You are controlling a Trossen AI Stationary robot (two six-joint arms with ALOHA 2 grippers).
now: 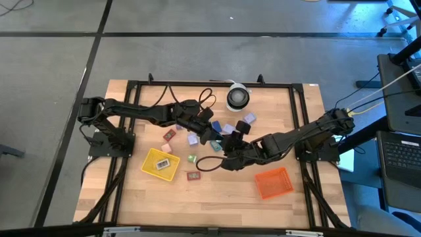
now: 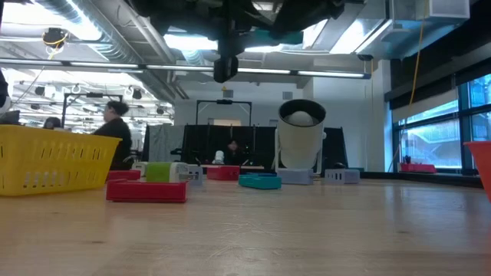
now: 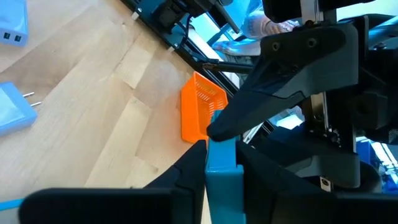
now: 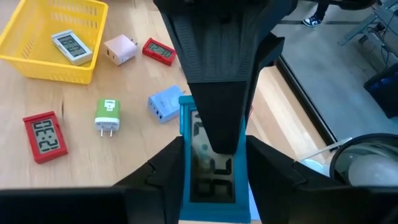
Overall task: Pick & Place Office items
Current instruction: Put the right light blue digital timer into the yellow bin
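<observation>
A small blue digital clock [image 4: 188,121] hangs in the air over the table's middle, between both grippers. My left gripper [image 1: 215,134] reaches in from the left and my right gripper [image 1: 227,140] from the right, and the left one is shut on the clock while the right one is opening. In the left wrist view the clock [image 3: 222,177] shows edge-on. Other small items lie flat on the wood: red clocks [image 4: 44,136] [image 4: 158,51], a green plug [image 4: 107,115], a lavender-blue plug [image 4: 163,104] and a pink one [image 4: 120,48]. A grey clock [image 4: 71,45] lies in the yellow tray [image 1: 160,164]. My left gripper pinches the blue clock by its flat faces. One finger [image 4: 217,87] lies over the display side [image 4: 202,158], and the clock's thin edge [image 3: 221,155] shows between the fingers. The clock is lifted clear of the table. My right gripper is opening around the same clock at its two side edges [image 4: 185,186], one finger [image 4: 155,180] on each side. In the left wrist view its fingertip [image 3: 217,129] meets the clock's end. The display faces its wrist camera.
An orange tray [image 1: 273,182] sits toward the near right, and a white canister with a dark, open top stands toward the far edge. A black cable loop [image 1: 209,164] lies near the right gripper. Lavender pieces [image 1: 245,122] lie below the canister. People stand in the room beyond.
</observation>
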